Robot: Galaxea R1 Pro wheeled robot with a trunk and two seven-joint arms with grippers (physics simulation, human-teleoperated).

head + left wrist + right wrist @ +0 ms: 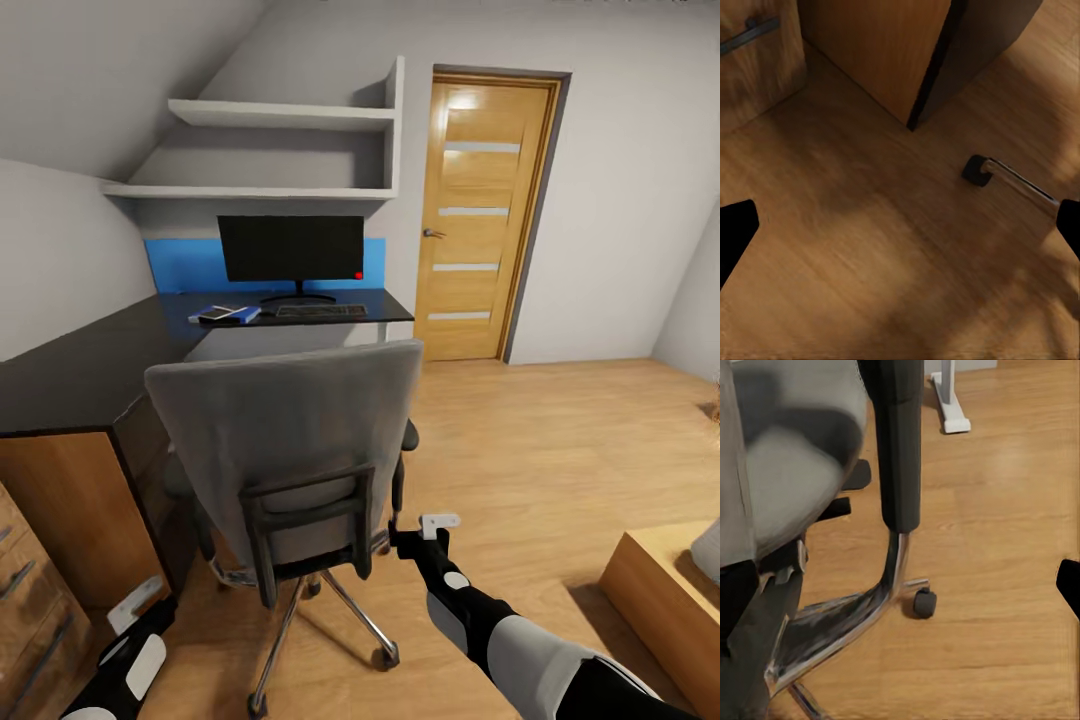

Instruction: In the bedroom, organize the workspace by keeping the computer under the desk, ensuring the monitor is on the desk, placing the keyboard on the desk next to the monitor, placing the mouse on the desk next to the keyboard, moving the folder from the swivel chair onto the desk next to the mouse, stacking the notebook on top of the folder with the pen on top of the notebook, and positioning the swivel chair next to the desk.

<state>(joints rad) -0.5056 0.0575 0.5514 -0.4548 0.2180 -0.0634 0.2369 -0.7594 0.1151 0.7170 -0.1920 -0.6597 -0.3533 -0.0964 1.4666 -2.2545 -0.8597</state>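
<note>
Standing behind the swivel chair (290,450), the wheeled robot faces the L-shaped desk (90,370), the chair's tall grey back turned to it and its seat just short of the glossy black top; on the far run of the desk the monitor (291,248) stands upright before a blue wall panel (178,265), the keyboard (321,311) lying just in front of its stand and the blue folder (228,316) beside the keyboard, with a flat dark item on it that is too small to name; a wooden door (483,215) shows closed at the back of the room. The right gripper (432,527) hangs near the chair's right side, beside the black armrest (898,442), holding nothing, its fingers seemingly parted though the spread is hard to judge; the left gripper (140,605) hangs low by the desk's wooden end panel (70,510), empty too, its dark fingertips (736,234) set wide over bare floor near one chrome leg and caster (979,170). By the look of it, the chair will roll lightly on its chrome base (330,610) and swivel if pushed off-centre; the stiff back frame or the armrest post seems the surest hold, as the upholstery would give.
</note>
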